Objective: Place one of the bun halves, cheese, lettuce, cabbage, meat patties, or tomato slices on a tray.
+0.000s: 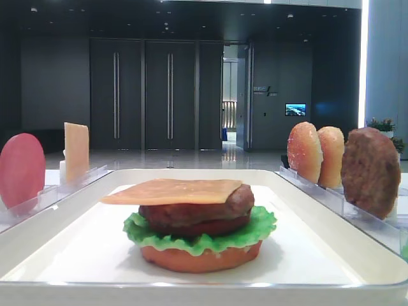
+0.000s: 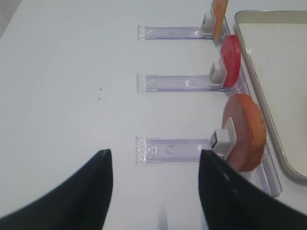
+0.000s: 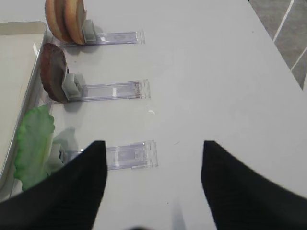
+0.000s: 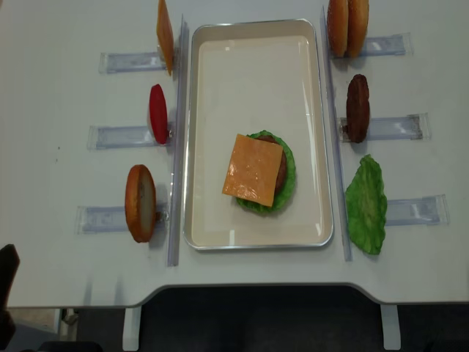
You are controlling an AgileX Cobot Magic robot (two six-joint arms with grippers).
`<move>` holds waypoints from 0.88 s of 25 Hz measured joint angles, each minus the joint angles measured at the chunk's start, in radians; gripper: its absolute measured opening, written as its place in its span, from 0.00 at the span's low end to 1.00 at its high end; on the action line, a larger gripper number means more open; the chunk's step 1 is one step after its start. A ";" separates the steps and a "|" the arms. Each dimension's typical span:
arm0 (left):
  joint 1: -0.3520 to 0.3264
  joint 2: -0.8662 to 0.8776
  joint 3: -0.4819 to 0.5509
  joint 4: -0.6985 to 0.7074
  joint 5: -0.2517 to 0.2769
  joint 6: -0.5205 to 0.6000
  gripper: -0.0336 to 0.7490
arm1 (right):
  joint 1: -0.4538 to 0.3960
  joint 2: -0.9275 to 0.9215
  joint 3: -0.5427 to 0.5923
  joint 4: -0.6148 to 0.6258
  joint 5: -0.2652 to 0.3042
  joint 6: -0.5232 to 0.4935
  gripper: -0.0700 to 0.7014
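On the white tray (image 4: 256,81) stands a stack: a bun half (image 1: 201,258), lettuce (image 1: 201,237), a meat patty (image 1: 197,213) and a cheese slice (image 4: 253,169) on top. Left of the tray, racks hold an upright cheese slice (image 4: 165,35), a tomato slice (image 4: 157,114) and a bun half (image 4: 140,203). On the right are two bun halves (image 4: 346,27), a patty (image 4: 357,108) and a lettuce leaf (image 4: 366,204). My left gripper (image 2: 154,152) hangs open and empty over the table, short of the bun half (image 2: 247,132). My right gripper (image 3: 153,143) is open and empty beside the lettuce (image 3: 33,143).
Narrow clear plastic racks (image 4: 117,135) lie on the white table on both sides of the tray, with long clear rails (image 4: 177,147) along its edges. The table's front edge (image 4: 234,290) runs just below the tray. A dark piece of the left arm (image 4: 7,275) shows at the lower left.
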 joint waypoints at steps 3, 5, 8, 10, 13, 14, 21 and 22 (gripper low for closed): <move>0.000 0.000 0.000 0.000 0.000 0.000 0.55 | 0.000 0.000 0.000 0.000 0.000 0.000 0.63; 0.000 0.000 0.000 0.000 0.000 0.000 0.53 | 0.000 0.000 0.000 0.000 0.000 0.000 0.63; 0.000 0.000 0.000 0.000 0.000 0.000 0.49 | 0.000 0.000 0.000 0.000 0.000 0.000 0.63; 0.000 0.000 0.000 0.000 0.000 0.000 0.47 | 0.000 0.000 0.000 0.000 0.000 0.000 0.63; 0.000 0.000 0.000 0.000 0.000 0.000 0.44 | 0.000 0.000 0.000 0.000 0.000 0.000 0.63; 0.000 0.000 0.000 0.000 0.000 0.000 0.43 | 0.000 0.000 0.000 0.000 0.000 0.000 0.63; 0.000 0.000 0.000 0.000 0.000 0.000 0.38 | 0.000 0.000 0.000 0.000 0.000 0.000 0.63; 0.000 0.000 0.000 0.000 0.000 0.000 0.38 | 0.000 0.000 0.000 0.000 0.000 0.000 0.63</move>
